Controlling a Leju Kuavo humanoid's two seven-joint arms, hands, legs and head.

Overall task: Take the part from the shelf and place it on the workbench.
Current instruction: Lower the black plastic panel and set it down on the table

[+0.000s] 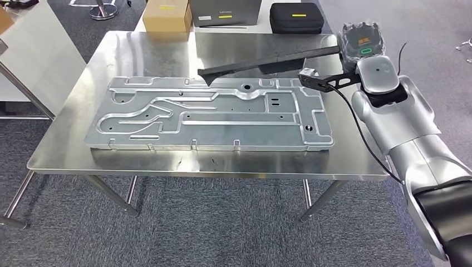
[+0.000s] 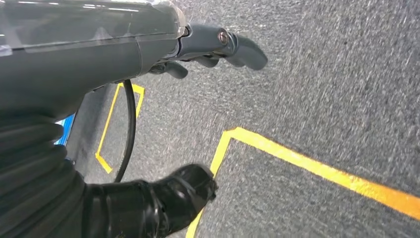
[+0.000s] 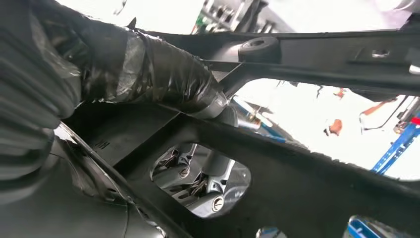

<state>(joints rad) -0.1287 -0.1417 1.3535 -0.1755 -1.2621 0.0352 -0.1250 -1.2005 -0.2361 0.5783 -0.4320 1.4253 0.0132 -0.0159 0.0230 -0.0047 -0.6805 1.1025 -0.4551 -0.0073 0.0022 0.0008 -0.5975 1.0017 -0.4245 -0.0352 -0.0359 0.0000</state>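
A long black part point(image 1: 267, 62) hangs just above the far right of the steel workbench point(image 1: 72, 150), its pointed end over the back edge of a large silver stamped plate point(image 1: 211, 114). My right hand point(image 1: 364, 47) grips the part's right end beyond the table's far right corner. In the right wrist view, my thumb point(image 3: 163, 74) wraps over the black part point(image 3: 307, 163), which has cut-out openings. My left hand point(image 2: 218, 47) hangs over grey carpet, holding nothing, its fingers loosely apart.
The silver plate covers part of the workbench, leaving bare strips along the edges. Behind the table stand a cardboard box point(image 1: 167, 15), a dark flat box point(image 1: 225, 12) and a black case point(image 1: 296, 16). A white table point(image 1: 33, 50) is at the left. Yellow tape point(image 2: 317, 166) marks the floor.
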